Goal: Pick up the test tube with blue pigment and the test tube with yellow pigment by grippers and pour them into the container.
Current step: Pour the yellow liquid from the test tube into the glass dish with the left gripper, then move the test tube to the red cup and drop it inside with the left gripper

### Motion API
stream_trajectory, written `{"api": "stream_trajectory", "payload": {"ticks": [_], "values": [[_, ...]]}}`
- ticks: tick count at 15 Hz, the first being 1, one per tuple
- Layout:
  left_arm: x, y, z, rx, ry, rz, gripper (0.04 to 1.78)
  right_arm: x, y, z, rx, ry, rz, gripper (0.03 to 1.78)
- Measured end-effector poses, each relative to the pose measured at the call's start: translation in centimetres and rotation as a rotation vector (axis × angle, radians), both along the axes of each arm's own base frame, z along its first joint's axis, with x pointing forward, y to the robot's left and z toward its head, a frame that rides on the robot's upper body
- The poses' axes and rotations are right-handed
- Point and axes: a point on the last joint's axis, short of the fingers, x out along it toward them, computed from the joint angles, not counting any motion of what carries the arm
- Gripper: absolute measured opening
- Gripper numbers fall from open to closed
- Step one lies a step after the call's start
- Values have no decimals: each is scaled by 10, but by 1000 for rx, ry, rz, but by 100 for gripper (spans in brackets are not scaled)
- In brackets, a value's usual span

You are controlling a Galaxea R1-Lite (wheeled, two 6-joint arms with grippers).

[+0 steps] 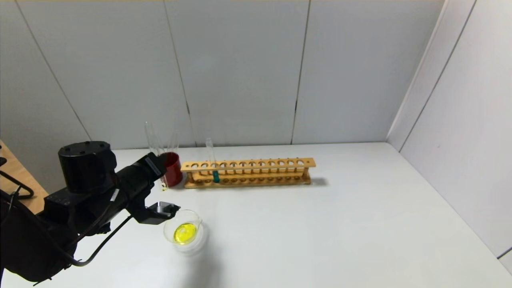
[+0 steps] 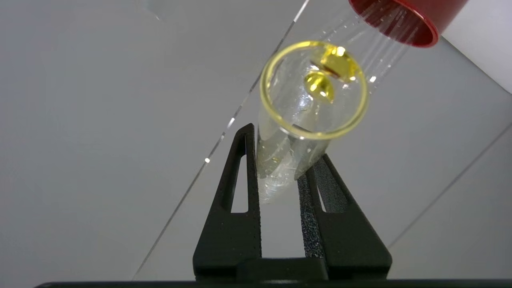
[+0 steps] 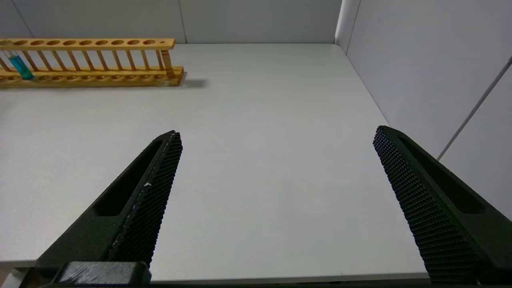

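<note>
Clamped between the black textured fingers of the left gripper (image 2: pixel 280 188) is the test tube with yellow pigment (image 2: pixel 298 132), a slim clear glass tube seen mouth-first in the left wrist view, its rim tinted yellow and only a few yellow drops left clinging inside. In the head view the left gripper (image 1: pixel 162 182) is seen near the dark red cup (image 1: pixel 173 169), which sits at about ten o'clock from the centre of the table (image 1: pixel 320 232), with clear tubes leaning in it. At about five o'clock from that gripper stands the container (image 1: pixel 185 232), a low clear glass dish with a pour lip, holding a pool of yellow liquid. The test tube with blue pigment (image 1: pixel 215 170) stands upright in the wooden rack (image 1: pixel 248 173), just beyond at one o'clock. The right gripper (image 3: pixel 276 200) hangs over bare table with its fingers wide apart. Smooth wet glass could slip in the grip, and residual drops could fall onto the table if the tube is swung carelessly; the cup could be knocked.
</note>
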Motion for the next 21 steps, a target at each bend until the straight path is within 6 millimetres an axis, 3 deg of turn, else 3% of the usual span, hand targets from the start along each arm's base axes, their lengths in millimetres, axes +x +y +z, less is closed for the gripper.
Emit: {"api": "stream_trajectory", "payload": {"ticks": [5,11,15,18,21], "values": [[-8,6,13,-200,-35,198,32,0,0,0,0,0,0,175],[8,6,43,-821,-128,399,32,0,0,0,0,0,0,175],[18,4,88,-1219,-108,444,32,0,0,0,0,0,0,175],[20,2,109,-1538,-19,504,32,0,0,0,0,0,0,175],[12,0,100,-1837,209,531,32,0,0,0,0,0,0,175]]}}
